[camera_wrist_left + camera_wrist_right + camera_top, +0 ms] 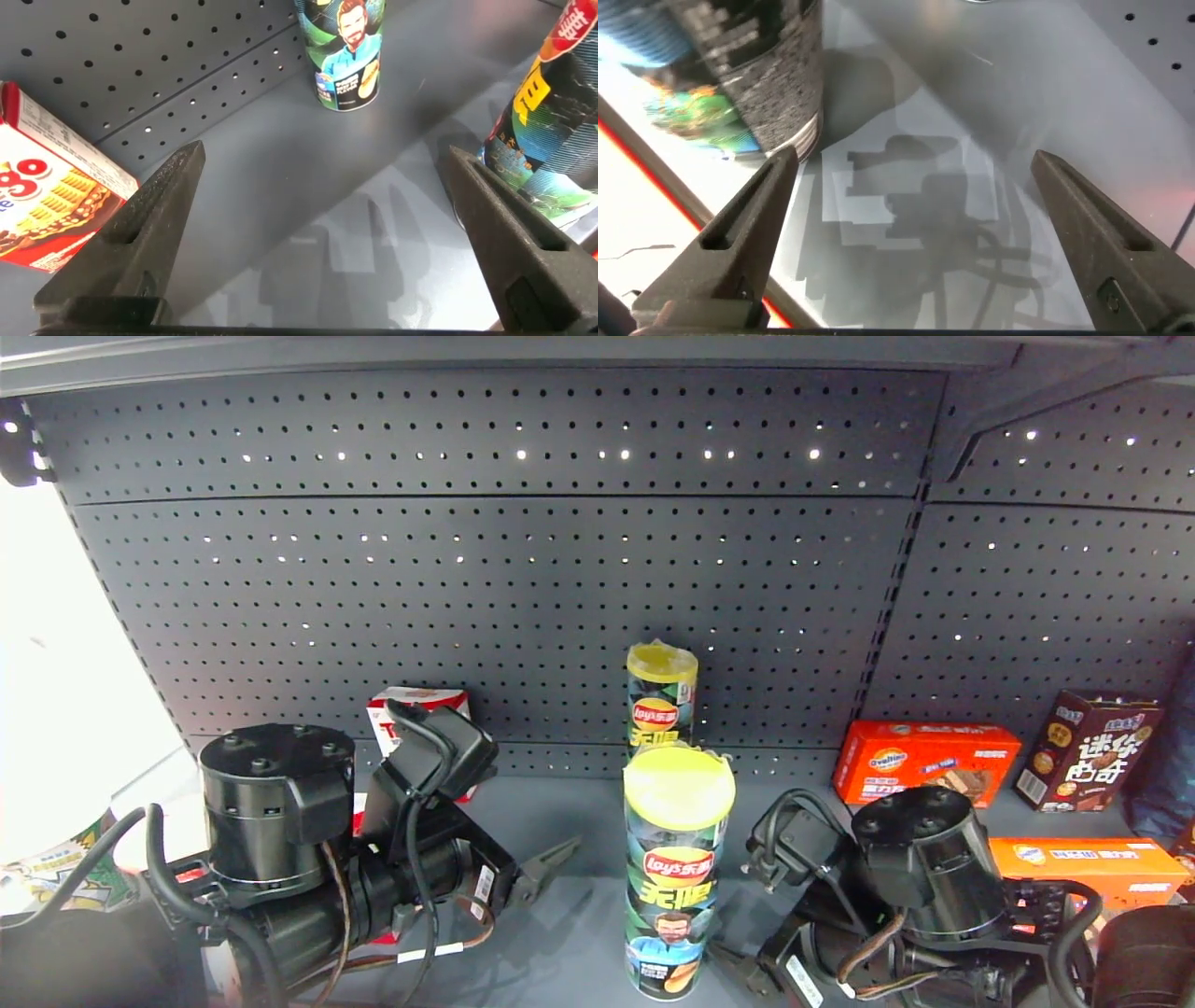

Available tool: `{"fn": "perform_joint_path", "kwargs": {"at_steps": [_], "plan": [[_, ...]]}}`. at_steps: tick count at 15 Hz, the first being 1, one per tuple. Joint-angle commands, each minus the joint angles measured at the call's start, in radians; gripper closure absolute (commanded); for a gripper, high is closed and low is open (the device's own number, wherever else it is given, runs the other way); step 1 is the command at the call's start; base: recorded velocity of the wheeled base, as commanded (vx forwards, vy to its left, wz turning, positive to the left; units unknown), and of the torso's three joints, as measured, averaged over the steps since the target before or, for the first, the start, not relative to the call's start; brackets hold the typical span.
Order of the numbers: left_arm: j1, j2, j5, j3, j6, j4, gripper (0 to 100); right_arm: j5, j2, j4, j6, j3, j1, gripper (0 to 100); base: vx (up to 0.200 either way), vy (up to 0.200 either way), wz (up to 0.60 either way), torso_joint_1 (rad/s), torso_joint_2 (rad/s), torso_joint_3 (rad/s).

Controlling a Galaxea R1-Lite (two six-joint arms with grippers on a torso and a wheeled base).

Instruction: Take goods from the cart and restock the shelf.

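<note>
Two tall chip cans with yellow lids stand on the grey shelf (569, 933). The front can (679, 873) is near the shelf's edge and the rear can (661, 705) is against the pegboard. My left gripper (543, 870) hovers low over the shelf, left of the front can, open and empty. In the left wrist view its fingers (154, 233) frame bare shelf, with the rear can (344, 51) ahead and the front can (551, 121) to one side. My right gripper (915, 243) is open and empty just right of the front can (738, 75).
A red-and-white biscuit box (420, 709) stands behind the left arm, also seen as the box (47, 196) in the left wrist view. Two orange boxes (924, 758) (1088, 866) and a brown box (1088, 747) sit at right. The pegboard back wall (513, 597) closes the rear.
</note>
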Motion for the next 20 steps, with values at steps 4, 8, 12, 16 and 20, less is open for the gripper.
{"fn": "perform_joint_path", "kwargs": {"at_steps": [4,8,12,16,20], "plan": [[-0.002,0.0,0.0,0.001,0.001,0.0,0,-0.002,-0.025,0.0,0.001,0.027,0.003,0,0.0,0.0,0.0,0.0,0.0,0.0],[0.0,0.0,0.0,0.001,0.001,0.0,0,-0.002,-0.021,0.0,0.001,0.024,0.003,0,0.0,0.0,0.0,0.0,0.0,0.0],[0.0,0.0,0.0,0.0,0.0,0.0,0,-0.001,-0.018,0.0,0.001,0.023,0.006,0,0.0,0.0,0.0,0.0,0.0,0.0],[0.0,0.0,0.0,0.001,0.001,0.0,0,-0.001,-0.01,0.0,0.0,0.014,0.011,0,0.0,0.0,0.0,0.0,0.0,0.0],[0.0,-0.002,0.0,0.001,0.0,0.0,0,-0.001,-0.01,0.0,0.001,0.023,0.021,0,0.0,0.0,0.0,0.0,0.0,0.0]]}}
